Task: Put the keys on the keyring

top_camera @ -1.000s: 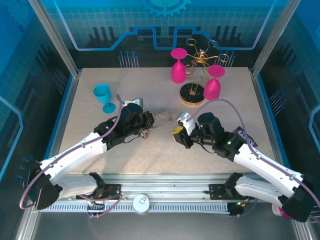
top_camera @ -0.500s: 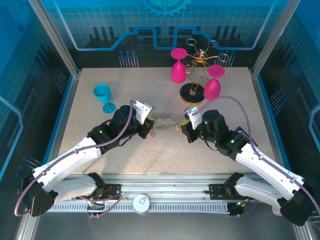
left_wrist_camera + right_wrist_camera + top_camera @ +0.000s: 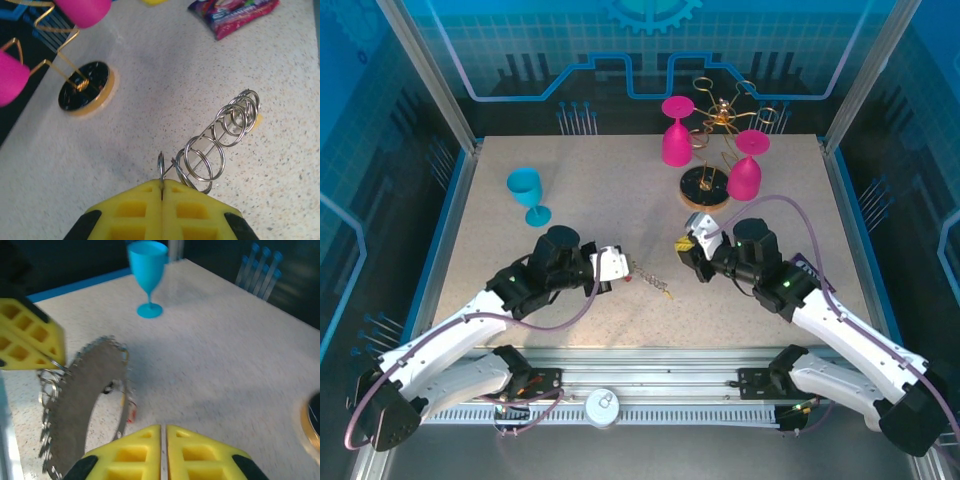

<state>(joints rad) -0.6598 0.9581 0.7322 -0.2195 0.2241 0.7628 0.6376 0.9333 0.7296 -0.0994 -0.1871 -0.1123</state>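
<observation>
The left gripper (image 3: 161,187) pinches the keyring (image 3: 648,278) at one end, holding it well above the middle of the table (image 3: 580,180), seemingly presenting it to the right gripper (image 3: 163,432), whose pads are slightly apart nearby.

Top: high, looking down. Wrists: close, low. Blue goblet (image 3: 525,190) (image 3: 147,270) shared top/right wrist.

Left gripper (image 3: 621,269) drew back nearer, keyring (image 3: 651,279) trailing; right gripper (image 3: 685,246) now apart from it
</observation>
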